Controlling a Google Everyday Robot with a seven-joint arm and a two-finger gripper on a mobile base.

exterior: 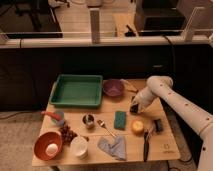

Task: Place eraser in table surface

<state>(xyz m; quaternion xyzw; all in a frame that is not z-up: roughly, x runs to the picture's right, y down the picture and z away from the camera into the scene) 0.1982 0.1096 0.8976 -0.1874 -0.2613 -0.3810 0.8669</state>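
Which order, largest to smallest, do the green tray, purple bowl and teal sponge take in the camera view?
Green tray, purple bowl, teal sponge, each clearly distinct. The pincer is over the table, beside the sponge.

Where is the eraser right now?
Camera view, right side: the eraser is at the gripper, right of the green sponge and purple bowl.

gripper [135, 107] over table surface [165, 147]; right of teal sponge [120, 119] | near purple bowl [113, 88]
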